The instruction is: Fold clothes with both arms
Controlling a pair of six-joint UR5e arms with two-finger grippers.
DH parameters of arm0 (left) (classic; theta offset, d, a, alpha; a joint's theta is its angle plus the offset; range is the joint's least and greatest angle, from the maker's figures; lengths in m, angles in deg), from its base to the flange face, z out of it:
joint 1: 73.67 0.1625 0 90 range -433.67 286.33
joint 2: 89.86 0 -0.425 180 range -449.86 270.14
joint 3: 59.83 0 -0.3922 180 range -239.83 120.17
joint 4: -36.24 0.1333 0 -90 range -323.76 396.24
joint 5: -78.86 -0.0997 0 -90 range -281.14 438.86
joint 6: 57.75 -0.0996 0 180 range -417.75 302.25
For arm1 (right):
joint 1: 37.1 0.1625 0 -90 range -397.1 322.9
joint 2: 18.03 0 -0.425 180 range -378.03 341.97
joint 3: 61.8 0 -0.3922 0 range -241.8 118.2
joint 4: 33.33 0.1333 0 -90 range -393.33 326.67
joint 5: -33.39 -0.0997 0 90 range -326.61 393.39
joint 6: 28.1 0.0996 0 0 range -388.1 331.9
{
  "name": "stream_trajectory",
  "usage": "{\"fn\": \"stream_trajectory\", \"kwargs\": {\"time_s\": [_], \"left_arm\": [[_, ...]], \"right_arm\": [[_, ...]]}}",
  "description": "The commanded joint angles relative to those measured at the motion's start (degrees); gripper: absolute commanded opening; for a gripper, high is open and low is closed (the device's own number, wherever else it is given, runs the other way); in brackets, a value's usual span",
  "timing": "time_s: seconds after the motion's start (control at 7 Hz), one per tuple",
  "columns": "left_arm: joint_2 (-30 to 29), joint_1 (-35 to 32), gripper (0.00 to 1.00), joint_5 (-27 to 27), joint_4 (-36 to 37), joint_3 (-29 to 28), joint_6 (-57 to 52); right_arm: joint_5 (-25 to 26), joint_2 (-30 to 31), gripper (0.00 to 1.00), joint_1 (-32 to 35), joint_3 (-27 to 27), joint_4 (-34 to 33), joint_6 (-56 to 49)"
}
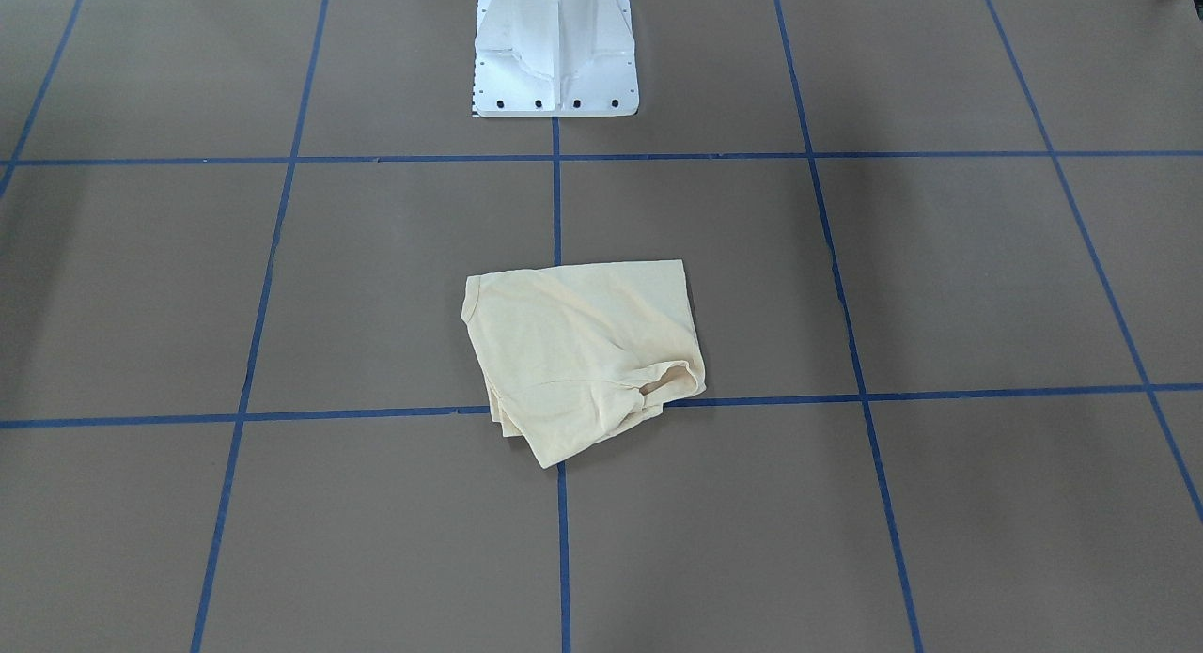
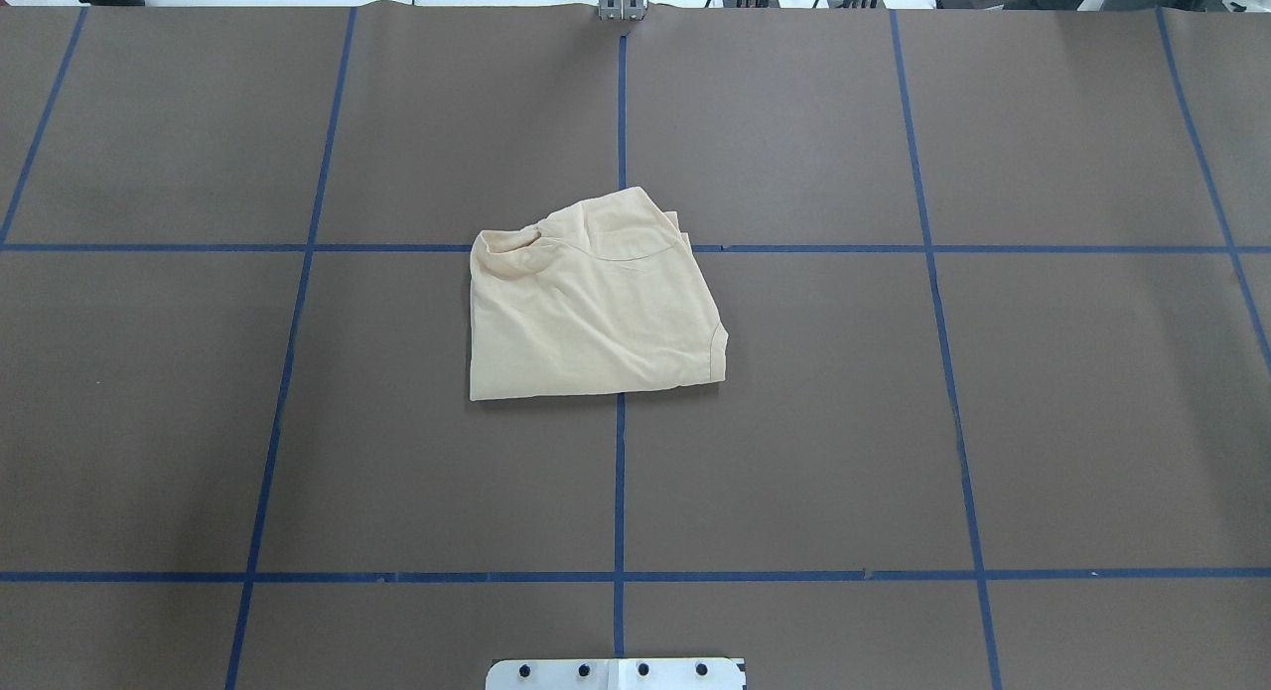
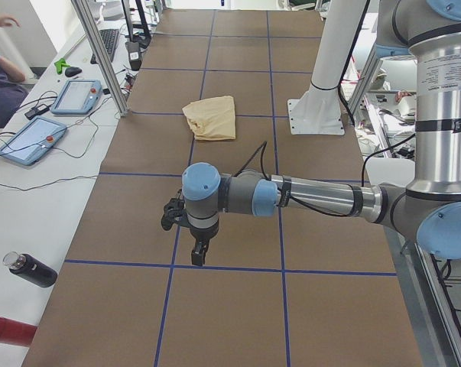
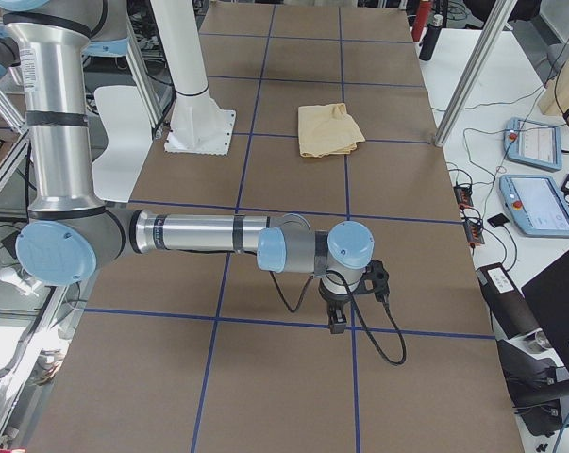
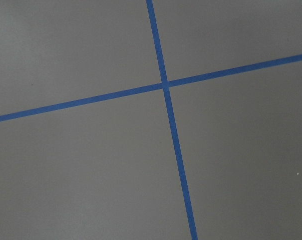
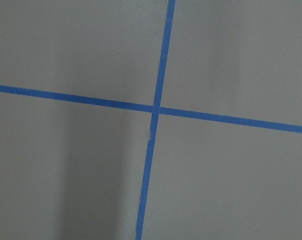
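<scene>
Writing: one printed label [image 3: 445, 71] on the upright silver tube of the left arm [image 3: 314, 197], its lettering too small to read. The T-shirt [image 2: 586, 318] shows its plain cream-yellow side.

Surface: table [image 2: 894, 422] covered in brown paper and ruled into squares by blue tape lines [image 2: 619, 491]. One tape crossing [image 5: 164, 84] lies below the left tool [image 3: 199, 252], another [image 6: 155, 109] below the right tool [image 4: 338, 319].

Tools: both black, pointing down above the table near its opposite ends. Whether their fingers are spread or pressed together cannot be told.

T-shirt: folded into a rough, rumpled square, flat on the table's middle across a tape crossing. It lies well apart from both tools and between them, in front of the white pedestal base [image 1: 554, 61].

Surroundings: outward of the left tool are a white bench, two teach pendants [image 3: 77, 95], a black bottle [image 3: 31, 269], a red cylinder [image 3: 4, 329], an aluminium post [image 3: 100, 57] and a person's arm [image 3: 1, 69]. Outward of the right tool are the same two pendants [image 4: 539, 203] and black cables.
</scene>
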Motion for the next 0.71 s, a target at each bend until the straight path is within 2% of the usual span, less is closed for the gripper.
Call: {"fn": "stream_trajectory", "kwargs": {"time_s": [0.0, 0.57], "left_arm": [[0.0, -0.1, 1.00, 0.1, -3.3, -2.0, 0.0], [-0.1, -0.1, 1.00, -0.2, -3.3, -2.0, 0.1]], "right_arm": [[-0.1, 0.5, 1.00, 0.0, 2.1, 0.2, 6.4], [-0.3, 1.0, 1.00, 0.0, 2.2, 0.2, 6.0]]}}
